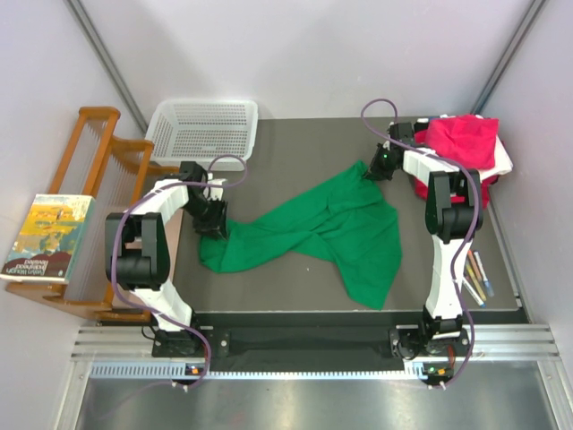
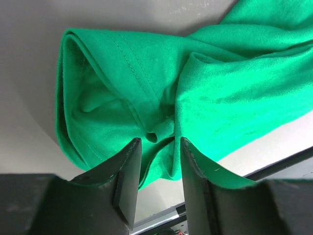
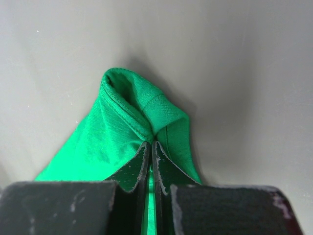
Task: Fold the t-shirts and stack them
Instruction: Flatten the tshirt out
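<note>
The green t-shirt is sprawling across the table as I am pinching its far corner tight in my right gripper. My left gripper is straddling a bunched fold, jaws apart.

Overhead view from behind, wrist views close, sharing green t-shirt

Buried beneath magenta-pink t-shirt, edges only: white t-shirt, red t-shirt. Cropped at left wrist view's right edge: green t-shirt. Illegibly small: title on book.
</note>
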### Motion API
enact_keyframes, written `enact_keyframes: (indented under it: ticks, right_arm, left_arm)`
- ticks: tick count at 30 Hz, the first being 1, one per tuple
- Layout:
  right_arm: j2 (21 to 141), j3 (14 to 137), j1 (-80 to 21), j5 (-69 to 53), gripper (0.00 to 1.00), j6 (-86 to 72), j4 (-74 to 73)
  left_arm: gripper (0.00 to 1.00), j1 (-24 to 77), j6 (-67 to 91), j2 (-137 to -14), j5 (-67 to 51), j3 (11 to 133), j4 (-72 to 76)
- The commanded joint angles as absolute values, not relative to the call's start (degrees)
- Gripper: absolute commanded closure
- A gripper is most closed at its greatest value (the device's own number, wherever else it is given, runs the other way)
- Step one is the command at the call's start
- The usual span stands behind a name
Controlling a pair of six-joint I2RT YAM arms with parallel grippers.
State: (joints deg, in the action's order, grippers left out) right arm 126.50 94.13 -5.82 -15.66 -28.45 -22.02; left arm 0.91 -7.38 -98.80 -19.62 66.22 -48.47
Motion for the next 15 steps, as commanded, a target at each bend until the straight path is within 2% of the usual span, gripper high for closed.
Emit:
enact_keyframes:
  ticks: [1, 15]
  right_arm:
    - [123.7, 92.8, -5.7, -14.7, 1.00, -27.2, -23.1]
    - [123.8, 93.0, -5.4, -14.9, 1.00, -27.5, -23.1]
  left_arm:
    - [0.60, 0.7, -7.4, -99.1, -18.9, 67.6, -47.1]
    - [0.77, 0.7, -7.0, -99.6, -19.9, 67.8, -47.7]
